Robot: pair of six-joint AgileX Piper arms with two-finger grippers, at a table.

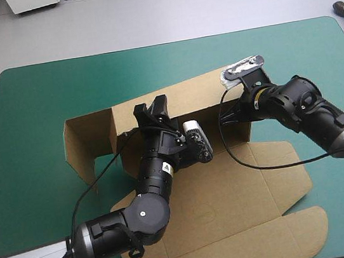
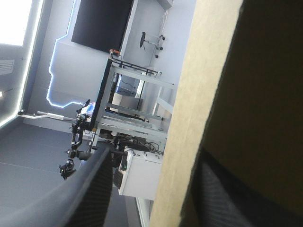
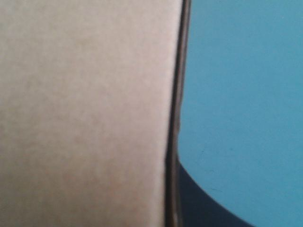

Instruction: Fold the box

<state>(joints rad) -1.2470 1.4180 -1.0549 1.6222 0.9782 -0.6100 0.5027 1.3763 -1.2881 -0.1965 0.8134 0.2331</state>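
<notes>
Box [image 1: 230,178]: one, part-raised; left hand [image 1: 151,108] astride it, right hand [image 3: 177,198] clamping it.

The high camera looks forward and down from behind the arms, far enough back to take in most of the tabletop [image 1: 20,99] and the box [image 1: 231,185]. The left wrist camera sits hard against a raised wall of the box, turned sideways, looking level past its edge. The right wrist camera is closer still to a board edge, with the tabletop beyond. All three share the box.
</notes>
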